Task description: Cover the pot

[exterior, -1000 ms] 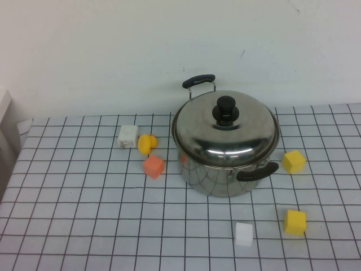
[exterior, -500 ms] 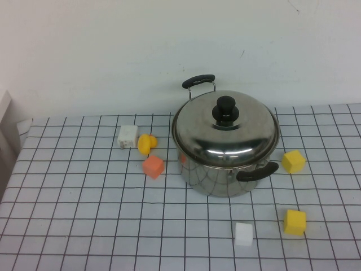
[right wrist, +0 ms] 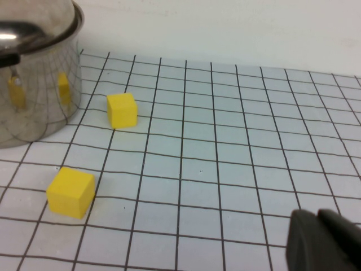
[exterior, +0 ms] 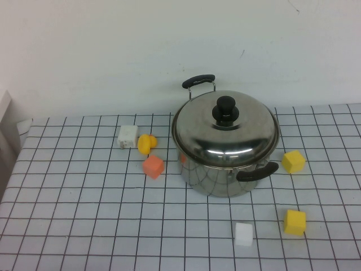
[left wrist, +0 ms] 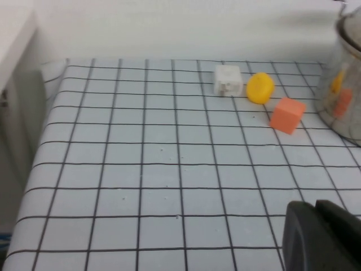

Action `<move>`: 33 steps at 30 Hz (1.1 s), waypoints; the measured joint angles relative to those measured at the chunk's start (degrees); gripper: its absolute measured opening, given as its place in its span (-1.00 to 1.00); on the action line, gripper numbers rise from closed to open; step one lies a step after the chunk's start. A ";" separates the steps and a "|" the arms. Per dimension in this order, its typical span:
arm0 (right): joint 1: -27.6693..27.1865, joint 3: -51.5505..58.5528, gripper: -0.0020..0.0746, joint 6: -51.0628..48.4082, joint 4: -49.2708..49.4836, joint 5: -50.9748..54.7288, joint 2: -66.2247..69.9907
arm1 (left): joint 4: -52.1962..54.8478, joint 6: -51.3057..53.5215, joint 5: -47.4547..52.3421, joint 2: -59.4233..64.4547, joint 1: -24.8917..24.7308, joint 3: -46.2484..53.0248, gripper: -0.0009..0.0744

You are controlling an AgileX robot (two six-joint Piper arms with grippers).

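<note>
Pot: the large, shiny stainless-steel cooking pot [exterior: 225, 164] stands toward the far edge of the desk, a little right of the middle; one black loop handle points to the far wall, the other to the near right corner.
Lid: a domed steel lid with a black knob [exterior: 225, 125] sits squarely on the pot's rim and closes it.
Desk: a white cloth with a black grid [exterior: 84, 214] covers it from edge to edge.
Left of the pot: a small white block [exterior: 127, 136] and a round yellow piece [exterior: 146, 143] lie just beside each other, near the far edge; an orange cube [exterior: 153, 166] lies nearer the pot, apart from its wall.
Right of the pot: a yellow cube [exterior: 293, 161] lies close to the near handle, not touching it.
Near edge: a second yellow cube [exterior: 294, 222] and a small white cube [exterior: 243, 234] lie toward the near right corner, well apart from the pot.
Left gripper: only a dark piece of the left gripper [left wrist: 324, 237] shows, in the left wrist view, low above the bare cloth near the near left corner; its fingers are shut and hold nothing.
Right gripper: the right gripper [right wrist: 327, 241] shows likewise as a dark piece over the cloth at the near right; it is shut and holds nothing.
</note>
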 joint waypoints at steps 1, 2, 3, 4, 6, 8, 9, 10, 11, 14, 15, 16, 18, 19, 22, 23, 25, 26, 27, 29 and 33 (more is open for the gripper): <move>0.00 0.00 -0.92 0.00 0.00 0.00 0.00 | 0.00 0.12 0.00 0.00 -0.43 0.00 -0.98; 0.00 0.00 -0.92 0.00 0.00 0.00 0.00 | -0.02 0.12 0.00 0.00 -0.71 0.00 -0.98; 0.00 0.00 -0.92 0.00 0.00 0.00 0.00 | -0.02 0.21 0.00 0.00 -0.71 0.00 -0.98; 0.00 0.00 -0.92 0.00 0.00 0.00 0.00 | -0.02 0.21 0.00 0.00 -0.71 0.00 -0.98; 0.00 0.00 -0.92 0.00 0.00 0.00 0.00 | -0.12 0.21 0.00 0.00 -0.71 0.00 -0.98; 0.00 0.00 -0.92 0.00 0.00 0.00 0.00 | -0.12 0.21 0.00 0.00 -0.71 0.00 -0.98; 0.00 0.00 -0.92 0.00 0.00 0.00 0.00 | -0.12 0.10 0.00 0.00 -0.71 0.00 -0.98; 0.00 0.00 -0.92 0.00 0.00 0.00 0.00 | -0.12 -0.16 0.00 0.00 -0.71 0.00 -0.98; 0.00 0.00 -0.92 0.00 0.00 0.00 0.00 | -0.12 -0.50 0.00 0.00 -0.71 0.00 -0.98; 0.00 0.00 -0.92 0.00 0.00 0.00 0.00 | -0.12 -1.73 0.00 0.00 -0.71 0.00 -0.98; 0.00 0.00 -0.92 0.00 0.00 0.00 0.00 | -0.12 -2.02 0.00 0.00 -0.71 0.00 -0.98; 0.00 0.00 -0.92 0.00 0.00 0.00 0.00 | -0.12 -2.43 0.00 0.00 -0.71 0.00 -0.98; 0.00 0.00 -0.92 0.00 0.00 0.00 0.00 | -0.12 -2.89 0.00 0.00 -0.71 0.00 -0.98; 0.00 0.00 -0.92 0.00 0.00 0.00 0.00 | -0.12 -3.02 0.00 0.00 -0.71 0.00 -0.98; 0.00 0.00 -0.92 0.00 0.00 0.00 0.00 | -0.15 -3.02 0.11 0.00 -0.71 0.00 -0.98; 0.00 0.00 -0.92 0.00 0.00 0.00 0.00 | -0.24 -3.10 0.11 0.00 -0.71 0.00 -0.98; 0.00 0.00 -0.92 0.00 0.00 0.00 0.00 | -0.24 -3.00 0.11 0.00 -0.71 0.00 -0.98; 0.00 0.00 -0.92 0.00 0.00 0.00 0.00 | -0.24 -3.00 0.11 0.00 -0.71 0.00 -0.98; 0.00 0.00 -0.92 0.00 0.00 0.00 0.00 | -0.24 -3.00 0.11 0.00 -0.71 0.00 -0.98; 0.00 0.00 -0.92 0.00 0.00 0.00 0.00 | -0.24 -3.09 0.20 0.00 -0.71 0.00 -0.98; 0.00 0.00 -0.92 0.00 0.00 0.00 0.00 | -0.24 -3.22 0.20 0.00 -0.60 0.00 -0.98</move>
